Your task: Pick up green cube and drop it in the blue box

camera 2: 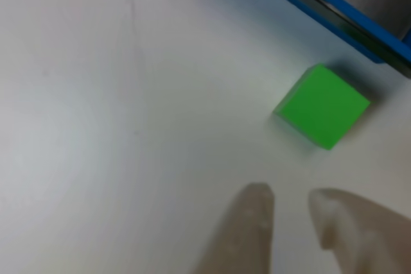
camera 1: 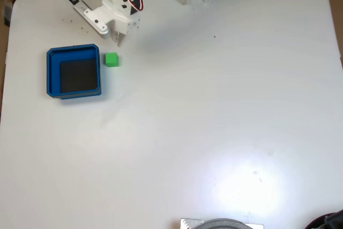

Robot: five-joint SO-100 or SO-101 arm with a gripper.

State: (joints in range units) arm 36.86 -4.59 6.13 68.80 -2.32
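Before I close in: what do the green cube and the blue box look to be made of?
The green cube looks like solid plastic or painted wood: flat, even colour, matte faces, crisp edges. The blue box looks like rigid matte plastic, possibly printed: thick, uniform walls and clipped corners, with a dark, duller floor. Neither shows any gloss.

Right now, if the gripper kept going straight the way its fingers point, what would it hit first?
Probably the bare white table. The gripper points just past the left of the green cube, with the blue box beyond; depth is unclear, so a graze isn't excluded.
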